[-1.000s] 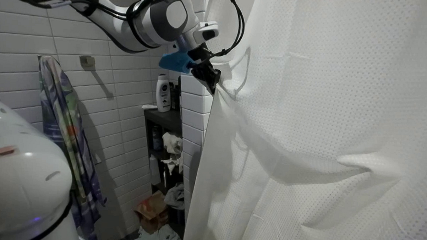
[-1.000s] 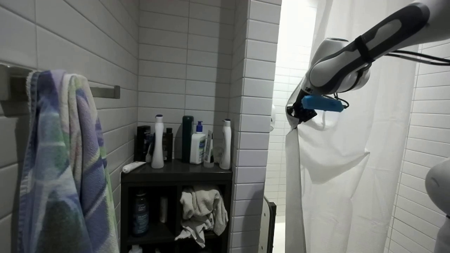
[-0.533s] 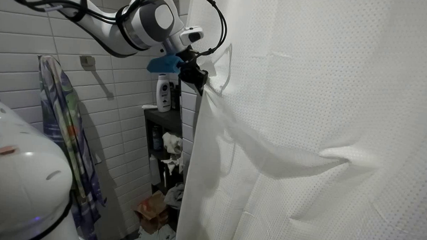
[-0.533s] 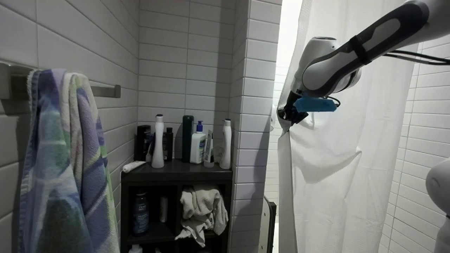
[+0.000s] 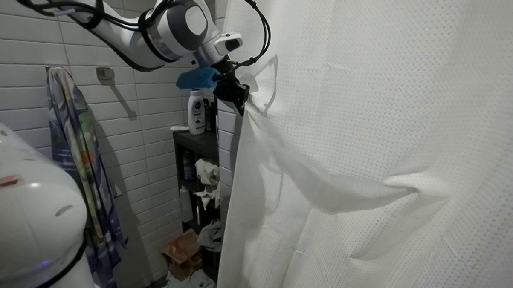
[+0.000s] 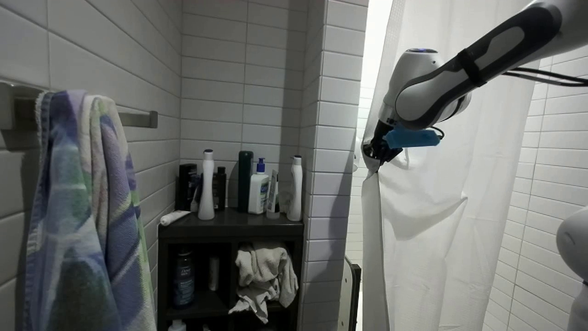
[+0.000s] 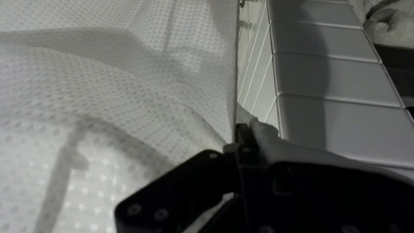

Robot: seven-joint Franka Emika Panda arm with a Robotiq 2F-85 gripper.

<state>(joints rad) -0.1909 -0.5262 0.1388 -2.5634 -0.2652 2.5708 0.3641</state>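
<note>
A white shower curtain (image 5: pixel 367 135) with a dimpled weave hangs from above and shows in both exterior views (image 6: pixel 432 271). My gripper (image 5: pixel 242 111) is shut on the curtain's free edge, with folds pulled taut from the fingertips across the cloth. In the wrist view the black gripper (image 7: pixel 235 139) has its jaws together on the curtain (image 7: pixel 97 87). Some cloth wraps round the far side of the jaws. The pinched part itself is hidden between the fingers. A blue piece (image 6: pixel 412 137) is fixed to the wrist beside the gripper.
A white tiled wall end (image 6: pixel 334 151) stands close beside the gripper. Past it a dark shelf (image 6: pixel 229 230) holds several bottles and crumpled cloths (image 6: pixel 266 271). A colourful towel (image 6: pixel 87 207) hangs on a rail. A paper bag (image 5: pixel 183 250) lies low by the shelf.
My gripper has moved left in both exterior views, towards the wall end, drawing the curtain's edge with it. Most of this came in the earlier half second; since then it has barely moved.
</note>
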